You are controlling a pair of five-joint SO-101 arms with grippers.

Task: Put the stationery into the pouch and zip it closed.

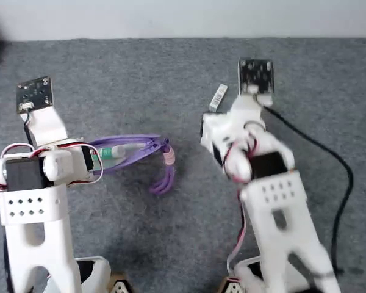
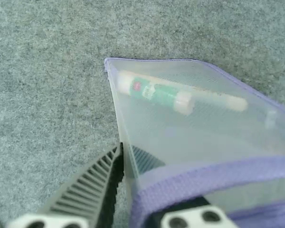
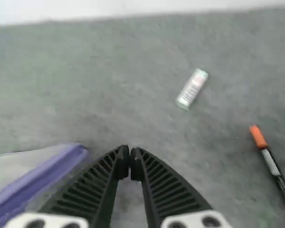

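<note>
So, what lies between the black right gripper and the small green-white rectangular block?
Only bare grey carpet, in the right wrist view, separates the right gripper from the green-white block.

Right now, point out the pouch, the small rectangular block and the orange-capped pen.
pouch (image 2: 190,142), left wrist view, clear side panel.
small rectangular block (image 3: 192,89), right wrist view, its middle.
orange-capped pen (image 3: 270,164), right wrist view, pale barrel section.

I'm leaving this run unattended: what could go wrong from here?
1. The left gripper pinches only one edge of the pouch; it could slip or sag, and the green stick inside might slide out.
2. The orange-capped pen and small block lie on the table; zipping now would leave them out.
3. The right gripper is shut and empty, so it must open before any grasp.
</note>
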